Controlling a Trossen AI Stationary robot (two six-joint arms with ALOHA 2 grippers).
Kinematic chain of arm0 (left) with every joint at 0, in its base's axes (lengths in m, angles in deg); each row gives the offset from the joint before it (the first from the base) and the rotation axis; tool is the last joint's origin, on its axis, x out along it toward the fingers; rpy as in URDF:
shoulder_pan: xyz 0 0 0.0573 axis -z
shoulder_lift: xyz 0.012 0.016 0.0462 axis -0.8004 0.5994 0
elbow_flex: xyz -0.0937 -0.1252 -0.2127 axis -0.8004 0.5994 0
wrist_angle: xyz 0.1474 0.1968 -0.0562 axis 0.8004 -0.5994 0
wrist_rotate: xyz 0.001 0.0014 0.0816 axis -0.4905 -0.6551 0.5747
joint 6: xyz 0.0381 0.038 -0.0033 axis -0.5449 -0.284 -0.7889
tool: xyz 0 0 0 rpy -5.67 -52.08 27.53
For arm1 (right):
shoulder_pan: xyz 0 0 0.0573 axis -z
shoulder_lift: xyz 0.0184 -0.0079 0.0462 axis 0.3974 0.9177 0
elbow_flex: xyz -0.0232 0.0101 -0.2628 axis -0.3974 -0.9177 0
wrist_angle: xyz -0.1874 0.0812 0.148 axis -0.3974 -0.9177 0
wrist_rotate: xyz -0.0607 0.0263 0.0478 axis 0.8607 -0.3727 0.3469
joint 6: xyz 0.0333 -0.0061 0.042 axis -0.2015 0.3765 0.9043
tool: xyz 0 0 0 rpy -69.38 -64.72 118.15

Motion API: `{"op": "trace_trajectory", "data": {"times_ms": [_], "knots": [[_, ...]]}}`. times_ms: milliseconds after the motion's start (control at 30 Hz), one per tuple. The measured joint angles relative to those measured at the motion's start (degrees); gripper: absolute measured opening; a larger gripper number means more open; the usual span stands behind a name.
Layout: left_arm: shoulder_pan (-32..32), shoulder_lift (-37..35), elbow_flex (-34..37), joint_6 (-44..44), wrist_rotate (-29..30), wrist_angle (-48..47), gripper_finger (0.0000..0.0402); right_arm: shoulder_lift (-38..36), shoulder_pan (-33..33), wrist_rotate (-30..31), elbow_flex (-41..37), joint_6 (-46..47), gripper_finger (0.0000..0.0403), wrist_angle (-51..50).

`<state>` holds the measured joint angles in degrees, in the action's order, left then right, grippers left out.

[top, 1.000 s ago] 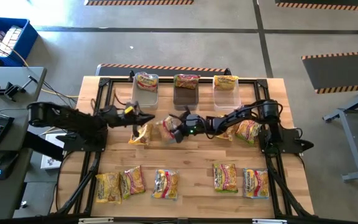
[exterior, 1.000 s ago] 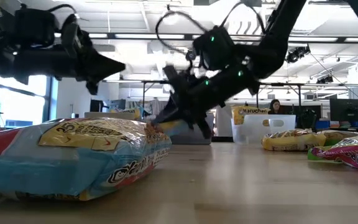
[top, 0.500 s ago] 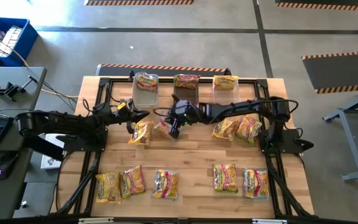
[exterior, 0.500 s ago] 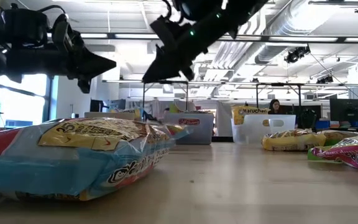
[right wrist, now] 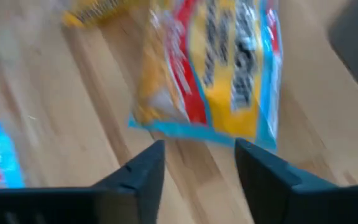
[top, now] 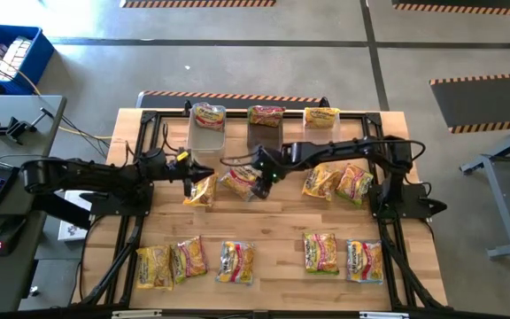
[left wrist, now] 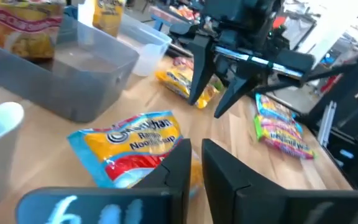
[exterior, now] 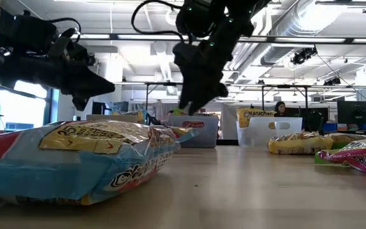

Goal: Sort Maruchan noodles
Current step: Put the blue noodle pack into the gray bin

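The right hand, fingers spread wide and empty, hangs above a blue-edged noodle packet at the bench centre. The left hand (fingers nearly closed) sits close at nine o'clock beside another packet; descending, the hands could collide or the crinkly wrapper slip.

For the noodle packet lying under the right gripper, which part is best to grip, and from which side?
Probably from straight above, across a narrow end seam. The noodle packet lies flat on the table with open wood around its blue edge, and the open right gripper hangs over that edge.
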<state>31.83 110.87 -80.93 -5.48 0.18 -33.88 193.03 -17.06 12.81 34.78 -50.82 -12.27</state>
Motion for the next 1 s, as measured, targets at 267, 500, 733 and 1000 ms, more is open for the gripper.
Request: {"op": "trace_trajectory", "data": {"times_ms": [267,500,733,1000], "knots": [[1.3,0.0,0.0,-0.5,0.0,0.0,0.0056,-0.3,-1.5,3.0,-11.1,11.0,0.0217,11.9],[1.3,0.0,0.0,-0.2,0.0,-0.5,0.006,-0.4,-1.4,3.3,-25.2,24.5,0.0218,41.0],[1.3,0.0,0.0,0.0,0.0,-0.6,0.006,-0.4,-1.3,10.1,-32.3,29.9,0.0218,54.6],[1.3,0.0,0.0,1.4,0.1,-1.2,0.006,-0.3,0.5,9.4,-33.1,25.3,0.0218,63.1]]}}
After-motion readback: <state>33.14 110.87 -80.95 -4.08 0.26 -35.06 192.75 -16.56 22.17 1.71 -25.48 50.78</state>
